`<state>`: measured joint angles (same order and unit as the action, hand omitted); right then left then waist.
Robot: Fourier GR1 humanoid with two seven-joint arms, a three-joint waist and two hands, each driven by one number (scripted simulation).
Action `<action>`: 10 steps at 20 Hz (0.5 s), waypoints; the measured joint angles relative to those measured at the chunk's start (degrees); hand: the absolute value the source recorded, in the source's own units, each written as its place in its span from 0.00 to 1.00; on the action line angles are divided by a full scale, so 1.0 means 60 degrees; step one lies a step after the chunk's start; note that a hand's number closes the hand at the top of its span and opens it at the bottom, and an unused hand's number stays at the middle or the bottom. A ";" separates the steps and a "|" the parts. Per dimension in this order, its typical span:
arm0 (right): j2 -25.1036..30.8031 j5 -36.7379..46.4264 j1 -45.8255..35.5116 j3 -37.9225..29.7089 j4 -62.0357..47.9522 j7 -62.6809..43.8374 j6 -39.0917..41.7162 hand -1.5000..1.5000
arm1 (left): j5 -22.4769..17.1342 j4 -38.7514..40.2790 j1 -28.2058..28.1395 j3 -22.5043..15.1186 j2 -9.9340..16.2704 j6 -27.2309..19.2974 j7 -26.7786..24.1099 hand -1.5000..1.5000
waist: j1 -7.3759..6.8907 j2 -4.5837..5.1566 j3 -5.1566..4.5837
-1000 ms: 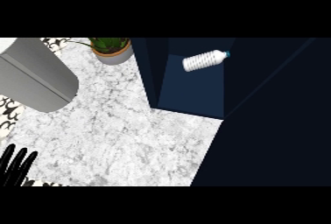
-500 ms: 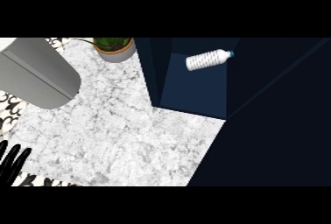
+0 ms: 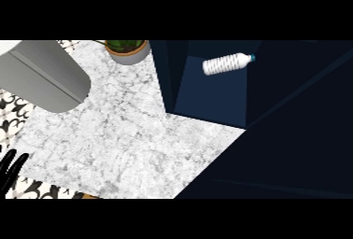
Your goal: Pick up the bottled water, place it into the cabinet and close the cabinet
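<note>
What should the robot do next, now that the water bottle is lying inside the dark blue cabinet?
Probably swing the cabinet door shut. The ribbed white plastic water bottle already lies on its side inside the dark blue cabinet, and no hand touches it. Only the robot's left black hand shows, open at the lower left edge over the white marble counter; the right hand is out of view.

A kitchen: marble counter, dark blue cabinet, potted plant and patterned tiles.
</note>
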<state>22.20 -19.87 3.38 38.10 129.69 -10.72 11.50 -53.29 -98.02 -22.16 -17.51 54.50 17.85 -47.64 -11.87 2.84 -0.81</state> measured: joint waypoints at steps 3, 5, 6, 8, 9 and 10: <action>-0.0485 -0.0567 -0.0640 -0.0174 -0.0611 -0.0339 0.0068 1.00 | -0.0113 0.0058 -0.0061 0.0097 0.0046 0.0081 0.0050 0.00 | 0.0061 -0.0061 0.0009; -0.0753 -0.0761 -0.1060 -0.0487 -0.0996 -0.0471 0.0026 1.00 | -0.0197 0.0124 -0.0118 0.0169 0.0056 0.0098 0.0078 0.00 | 0.0156 -0.0112 0.0012; -0.0899 -0.0813 -0.1265 -0.0700 -0.1220 -0.0509 -0.0056 1.00 | -0.0229 0.0118 -0.0140 0.0195 0.0058 0.0090 0.0096 0.00 | 0.0205 -0.0133 0.0015; -0.1193 -0.0851 -0.1758 -0.1252 -0.1893 -0.0596 -0.0303 1.00 | -0.0256 0.0146 -0.0210 0.0235 0.0061 0.0079 0.0116 0.00 | 0.0308 -0.0164 0.0030; -0.1380 -0.0765 -0.2056 -0.1563 -0.2312 -0.0673 -0.0595 1.00 | -0.0278 0.0159 -0.0242 0.0258 0.0083 0.0105 0.0135 0.00 | 0.0358 -0.0168 0.0040; -0.1588 -0.0649 -0.2412 -0.1824 -0.2760 -0.0764 -0.0899 1.00 | -0.0308 0.0170 -0.0253 0.0263 0.0065 0.0115 0.0155 0.00 | 0.0415 -0.0171 0.0048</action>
<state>12.67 -23.76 -11.09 27.16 113.13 -15.31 6.11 -55.14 -97.00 -23.68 -15.93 54.89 18.54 -46.71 -9.38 1.82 -0.52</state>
